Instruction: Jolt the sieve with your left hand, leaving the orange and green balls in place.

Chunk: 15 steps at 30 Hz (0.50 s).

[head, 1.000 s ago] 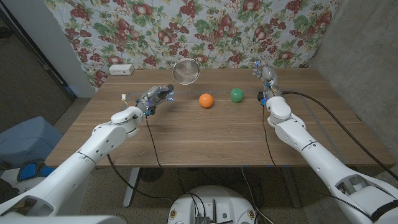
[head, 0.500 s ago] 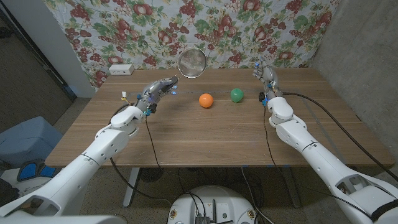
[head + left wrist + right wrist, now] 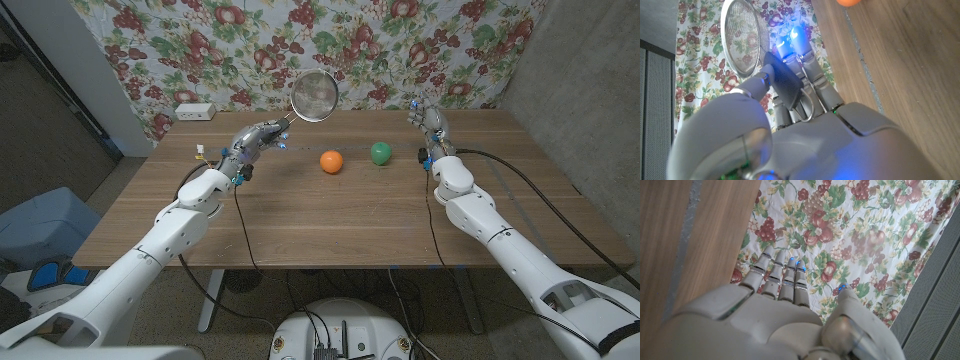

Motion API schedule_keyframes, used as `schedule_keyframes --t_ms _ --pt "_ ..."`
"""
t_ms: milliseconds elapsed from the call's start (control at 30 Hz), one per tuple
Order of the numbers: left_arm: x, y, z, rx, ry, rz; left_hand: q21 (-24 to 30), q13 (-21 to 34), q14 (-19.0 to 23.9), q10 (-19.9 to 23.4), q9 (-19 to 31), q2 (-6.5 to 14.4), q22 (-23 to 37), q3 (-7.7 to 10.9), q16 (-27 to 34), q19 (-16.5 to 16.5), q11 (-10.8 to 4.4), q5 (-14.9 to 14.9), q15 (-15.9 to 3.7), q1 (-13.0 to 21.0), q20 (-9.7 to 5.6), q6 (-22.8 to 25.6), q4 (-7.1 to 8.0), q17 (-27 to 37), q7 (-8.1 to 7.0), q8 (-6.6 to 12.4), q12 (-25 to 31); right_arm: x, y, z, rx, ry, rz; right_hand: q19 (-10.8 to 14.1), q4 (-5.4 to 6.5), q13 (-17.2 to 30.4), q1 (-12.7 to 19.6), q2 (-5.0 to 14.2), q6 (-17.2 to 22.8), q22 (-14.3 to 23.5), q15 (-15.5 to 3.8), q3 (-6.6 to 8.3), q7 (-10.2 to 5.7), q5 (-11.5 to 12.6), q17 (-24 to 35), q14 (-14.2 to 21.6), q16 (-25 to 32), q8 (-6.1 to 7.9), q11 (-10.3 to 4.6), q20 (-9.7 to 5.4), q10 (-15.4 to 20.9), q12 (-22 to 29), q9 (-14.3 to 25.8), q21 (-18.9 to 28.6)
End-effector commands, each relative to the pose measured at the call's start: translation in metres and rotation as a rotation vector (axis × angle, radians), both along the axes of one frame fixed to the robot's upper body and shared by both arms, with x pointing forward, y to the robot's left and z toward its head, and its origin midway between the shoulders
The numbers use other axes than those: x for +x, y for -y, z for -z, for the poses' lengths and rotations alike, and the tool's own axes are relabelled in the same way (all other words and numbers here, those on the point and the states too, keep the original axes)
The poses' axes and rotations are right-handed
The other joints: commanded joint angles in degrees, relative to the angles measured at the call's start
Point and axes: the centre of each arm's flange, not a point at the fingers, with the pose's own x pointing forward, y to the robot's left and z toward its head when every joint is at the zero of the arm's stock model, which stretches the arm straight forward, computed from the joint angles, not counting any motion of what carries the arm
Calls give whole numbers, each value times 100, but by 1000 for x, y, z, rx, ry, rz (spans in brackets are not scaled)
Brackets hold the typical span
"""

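Head view: left hand [image 3: 252, 143] grips sieve [image 3: 313, 96] handle, fingers wrapped round it, sieve lifted off table [image 3: 330, 215], behind orange ball [image 3: 331, 161]. Green ball [image 3: 381, 152] just beside orange. Right hand [image 3: 428, 125] beyond green, fingers straight, pressed together.

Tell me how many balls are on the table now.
2. The orange ball lies near the middle of the table; the green ball lies beside it, toward the robot's right. Neither touches a hand.
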Motion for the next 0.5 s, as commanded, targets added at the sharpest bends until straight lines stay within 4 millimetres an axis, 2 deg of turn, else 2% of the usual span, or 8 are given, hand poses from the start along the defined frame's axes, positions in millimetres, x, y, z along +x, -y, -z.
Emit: schedule_keyframes --t_ms 33,133,500 --pt "-5 1 6 -33 -51 -53 40 27 144 590 8 15 -5 6 -5 -30 -523 58 -244 3 -243 576 -8 31 278 43 -11 0 3 3 2 0 -6 -9 6 -1 5 40 20 33 31 41 28 32 13 -11 -24 -1 19 9 15 5 10 7" --pt "-7 0 10 -72 -104 -86 63 29 158 605 4 23 -6 11 1 -8 -485 57 -243 24 -239 604 -38 35 361 42 -8 0 3 3 1 -1 -6 -9 6 -3 3 40 19 33 31 44 27 32 13 -7 -24 -3 20 9 12 4 10 7" --pt "-14 -2 22 -159 -255 -203 110 32 229 636 -6 40 -9 17 36 30 -436 49 -238 73 -223 618 -82 48 444 24 -5 0 4 4 2 0 -11 -14 2 -12 -2 39 20 34 33 59 33 31 15 -8 -30 -6 23 11 12 3 10 7"
